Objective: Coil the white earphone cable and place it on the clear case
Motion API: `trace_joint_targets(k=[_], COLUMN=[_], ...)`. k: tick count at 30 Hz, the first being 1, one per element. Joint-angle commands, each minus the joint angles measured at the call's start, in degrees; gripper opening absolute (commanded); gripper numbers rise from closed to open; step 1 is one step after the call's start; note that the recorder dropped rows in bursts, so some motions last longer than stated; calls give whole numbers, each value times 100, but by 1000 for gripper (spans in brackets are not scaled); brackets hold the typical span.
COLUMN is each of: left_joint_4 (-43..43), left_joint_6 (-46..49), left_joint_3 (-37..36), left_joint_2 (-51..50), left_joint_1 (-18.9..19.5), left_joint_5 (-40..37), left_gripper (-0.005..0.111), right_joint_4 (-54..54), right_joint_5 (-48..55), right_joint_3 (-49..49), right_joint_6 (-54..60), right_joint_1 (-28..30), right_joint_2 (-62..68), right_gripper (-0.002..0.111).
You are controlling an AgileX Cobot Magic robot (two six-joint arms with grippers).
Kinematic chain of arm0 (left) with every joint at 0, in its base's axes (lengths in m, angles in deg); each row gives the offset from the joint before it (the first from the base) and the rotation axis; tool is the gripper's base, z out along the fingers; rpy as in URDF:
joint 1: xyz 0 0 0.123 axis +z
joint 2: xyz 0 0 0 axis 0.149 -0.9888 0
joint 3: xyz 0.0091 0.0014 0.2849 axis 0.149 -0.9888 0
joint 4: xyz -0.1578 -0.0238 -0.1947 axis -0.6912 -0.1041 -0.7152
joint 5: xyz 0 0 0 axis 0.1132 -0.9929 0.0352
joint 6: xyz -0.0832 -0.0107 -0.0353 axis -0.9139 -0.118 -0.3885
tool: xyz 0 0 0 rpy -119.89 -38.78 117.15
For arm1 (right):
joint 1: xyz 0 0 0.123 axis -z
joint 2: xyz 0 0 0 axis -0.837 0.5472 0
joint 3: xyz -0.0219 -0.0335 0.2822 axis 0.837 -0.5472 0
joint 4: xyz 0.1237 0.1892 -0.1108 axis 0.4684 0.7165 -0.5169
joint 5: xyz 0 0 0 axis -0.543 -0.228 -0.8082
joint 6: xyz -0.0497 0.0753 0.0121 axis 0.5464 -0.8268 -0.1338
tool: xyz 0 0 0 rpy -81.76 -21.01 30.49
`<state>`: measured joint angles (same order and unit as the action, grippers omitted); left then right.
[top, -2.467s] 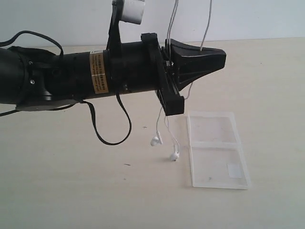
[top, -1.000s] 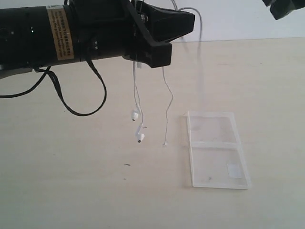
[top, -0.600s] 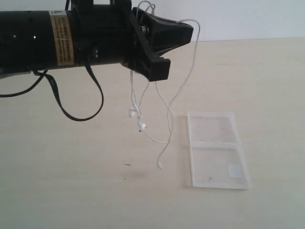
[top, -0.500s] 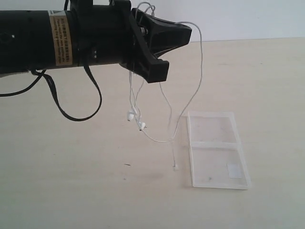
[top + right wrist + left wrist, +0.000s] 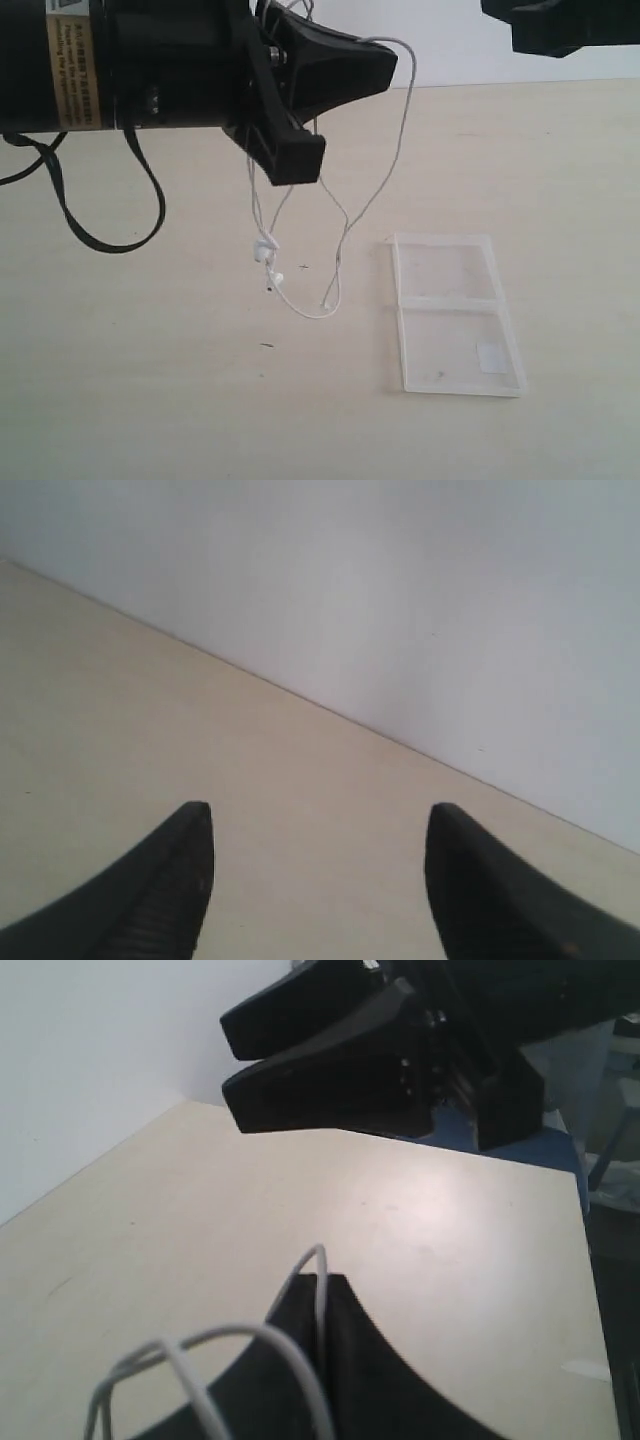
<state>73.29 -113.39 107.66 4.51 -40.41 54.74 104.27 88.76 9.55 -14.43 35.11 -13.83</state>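
My left gripper [image 5: 385, 62] is high above the table, shut on the white earphone cable [image 5: 398, 150]. The wire loops out past its tip and hangs down in strands. Two earbuds [image 5: 266, 252] and the plug end [image 5: 326, 300] dangle over the table, left of the clear case [image 5: 455, 312]. The case lies flat and open, with a whitish patch [image 5: 490, 356] on its near half. In the left wrist view the cable [image 5: 318, 1300] runs through the closed black fingers [image 5: 345, 1360]. My right gripper [image 5: 320, 820] is open with nothing between its fingers; it shows at the exterior view's top right [image 5: 560, 22].
A thick black robot cable [image 5: 95, 225] loops down under the left arm. The table [image 5: 150, 400] is pale beige with a white wall behind. In the left wrist view the right arm's gripper [image 5: 330, 1055] hangs ahead over the table.
The left arm has shifted left and closer to the camera with the cable. The dangling plug swung back left off the case edge. The right gripper has come into view at top right.
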Motion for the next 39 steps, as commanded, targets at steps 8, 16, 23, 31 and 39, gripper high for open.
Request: trace_joint_targets(k=[8,16,23,31,39], left_joint_4=[740,769,885,1176,1238], left_joint_6=[-778,-804,-623,-625,-532], left_joint_3=[46,46,46,46,46], left_joint_2=[313,293,293,282,282], left_joint_1=[1325,2066,2130,2130,2130], left_joint_5=[1056,1849,2118,2581,2940], left_gripper=[0,0,0,0,0], right_joint_4=[4865,6590,6548,6097,5911], right_joint_5=[573,3112,5401,5569,5569], right_joint_3=[222,527,546,546,546], right_joint_6=[5033,6434,7182,7465,7433], right_joint_1=[93,856,1123,1110,826], right_joint_2=[471,1760,2529,2982,3471], right_gripper=[59,59,66,68,68])
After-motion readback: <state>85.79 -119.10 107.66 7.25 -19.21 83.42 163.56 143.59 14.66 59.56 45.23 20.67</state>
